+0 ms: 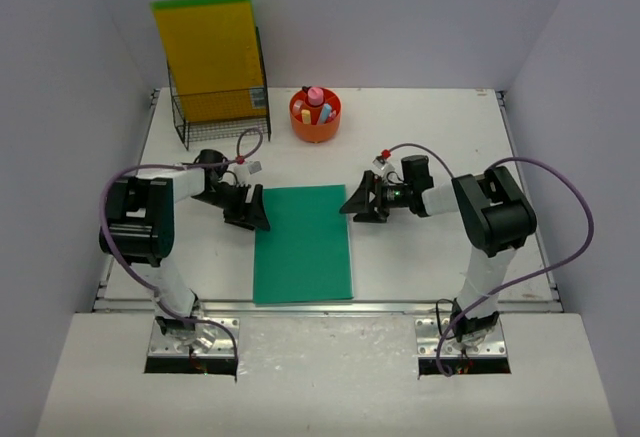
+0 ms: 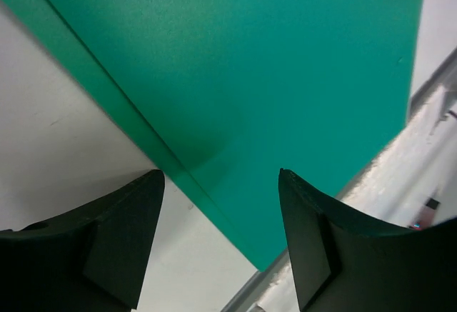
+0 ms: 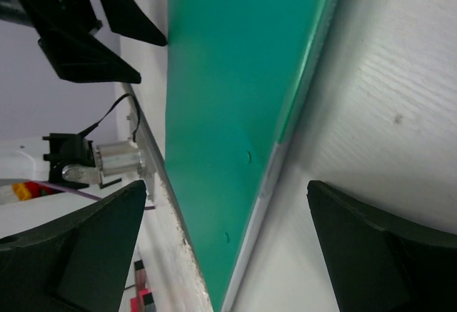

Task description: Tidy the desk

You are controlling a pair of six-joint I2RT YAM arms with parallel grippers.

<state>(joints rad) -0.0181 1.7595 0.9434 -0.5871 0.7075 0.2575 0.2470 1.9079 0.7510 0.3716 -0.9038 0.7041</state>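
Between pale grey walls: worktop [image 1: 440, 157], white, flat, rectangular, with a metal rail along its front edge; fixed, hard and smooth, so items probably slide across it readily. Back left corner: black wire rack [image 1: 220, 127] holding a yellow folder [image 1: 208, 57] upright, green-edged at the top. Front centre: green folder [image 1: 302, 242], lying flat with its near edge at the rail. It appears thin, light, bendy and slick, and sits flush to the surface, so it is likely hard to pinch from above; best taken by a long side edge, or drawn over the rail to free a lip. Back centre, just right of the rack: orange pot [image 1: 315, 117] of small coloured items, too small to identify. Left fingers [image 2: 121, 233]: partly open, holding nothing, straddling the green folder's left edge. Right fingers [image 3: 93, 240]: spread wide, holding nothing, poised at its right edge; contact cannot be told. Judged step: lifting the green folder for filing in the rack.
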